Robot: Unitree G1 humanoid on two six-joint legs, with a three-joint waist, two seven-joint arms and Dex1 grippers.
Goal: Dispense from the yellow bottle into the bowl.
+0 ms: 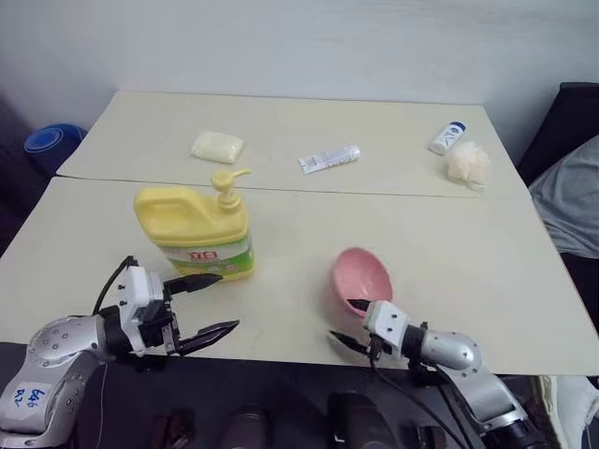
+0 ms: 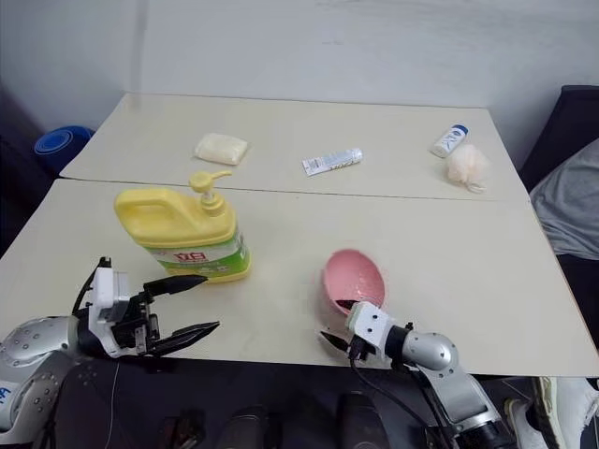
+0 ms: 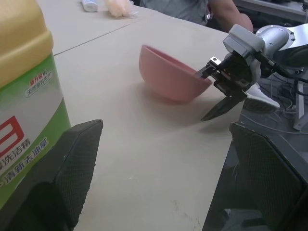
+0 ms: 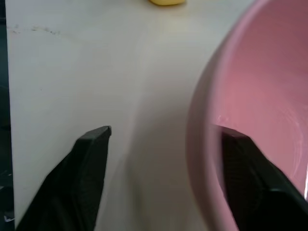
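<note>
1. The bottle (image 1: 195, 231) stood upright on the table (image 1: 449, 243), left of the bowl (image 1: 359, 279).
2. The left gripper (image 1: 208, 304) hung spread wide, just before the bottle.
3. The right gripper (image 1: 348, 323) straddled the tilted bowl's near rim, one finger inside, not clamped.

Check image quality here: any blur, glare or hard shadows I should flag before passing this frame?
Left eye view: even, soft light, faint shadows under the yellow bottle and the bowl, no glare. Left wrist view: bottle label sharp, the left hand's own fingers dark. Right wrist view: the bowl rim and the right hand's fingers are soft, too close to focus.
</note>
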